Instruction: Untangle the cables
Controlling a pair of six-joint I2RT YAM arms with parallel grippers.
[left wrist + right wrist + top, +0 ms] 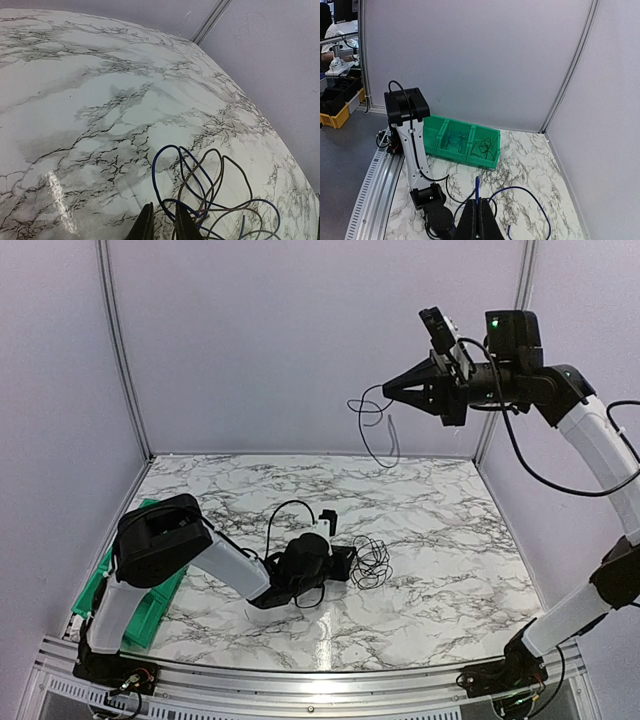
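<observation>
Green bins (432, 145) sit at the left edge of the marble table (450, 540).

Two arms (230, 565); three bin compartments (461, 142); one cable tangle (370, 561); one lifted cable (476, 186).

The marble-patterned table (100, 100) is glossy, the bins (440, 150) plastic, the cables (370, 562) smooth.

A: What are the arms like?
B: Left arm (225, 565) and right arm (600, 445): white tubes between bulky black joints, thick black cords (517, 445) alongside.
A: And the right hand (388, 390)?
B: Black, tapering; a green light (493, 324) glows behind it, toward two o'clock.
</observation>
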